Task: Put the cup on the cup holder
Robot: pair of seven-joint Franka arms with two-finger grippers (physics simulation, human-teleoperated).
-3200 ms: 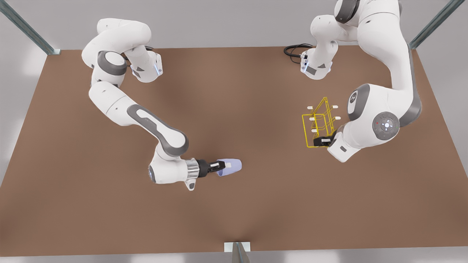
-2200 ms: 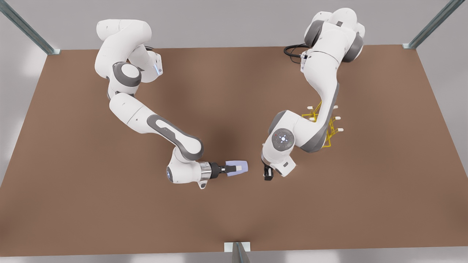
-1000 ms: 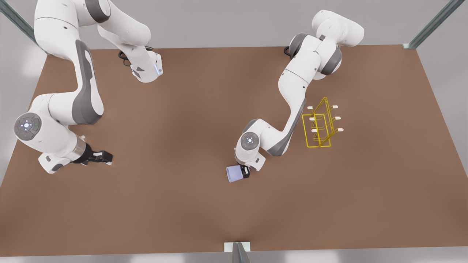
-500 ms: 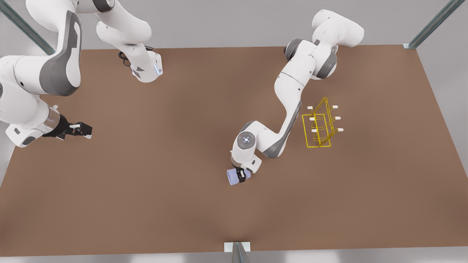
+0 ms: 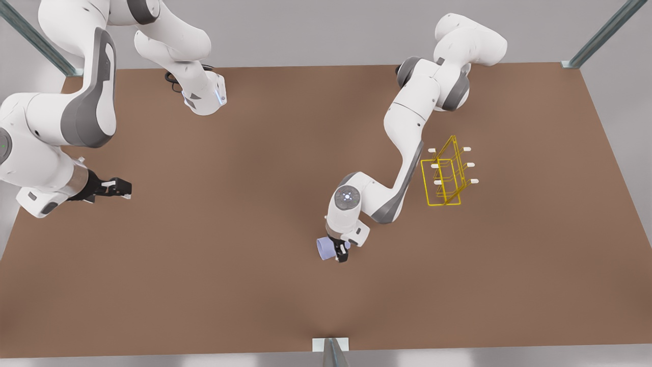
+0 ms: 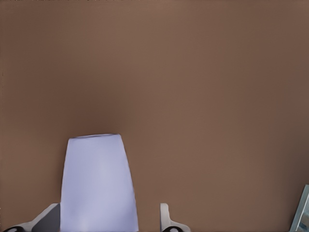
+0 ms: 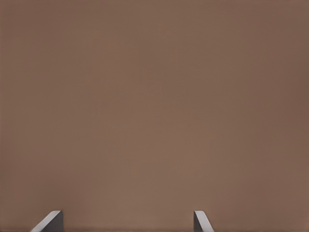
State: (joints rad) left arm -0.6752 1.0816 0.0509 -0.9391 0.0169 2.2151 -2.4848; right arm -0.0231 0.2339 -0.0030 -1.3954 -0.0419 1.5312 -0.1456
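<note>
The lavender-blue cup (image 5: 323, 248) lies on its side near the table's middle, its mouth toward the front view's left. My left gripper (image 5: 340, 252) is down over the cup's narrower end. In the left wrist view the cup (image 6: 96, 183) sits between the fingers of this gripper (image 6: 111, 212). One finger rests against the cup and the other stands a small gap off it. The yellow wire cup holder (image 5: 445, 176) stands upright to the front view's right, apart from the cup. My right gripper (image 5: 122, 188) waits open at the front view's far left, its fingers (image 7: 128, 217) over bare table.
The brown table (image 5: 254, 285) carries both arm bases at its far edge. A black cable (image 5: 173, 79) lies by the base at the front view's left. Metal frame posts stand at the far corners, and a bracket (image 5: 330, 345) sits at the near edge.
The right gripper released the cup near the table's middle and withdrew to the front view's far left. The left arm swung from the cup holder to the cup and turned over it.
</note>
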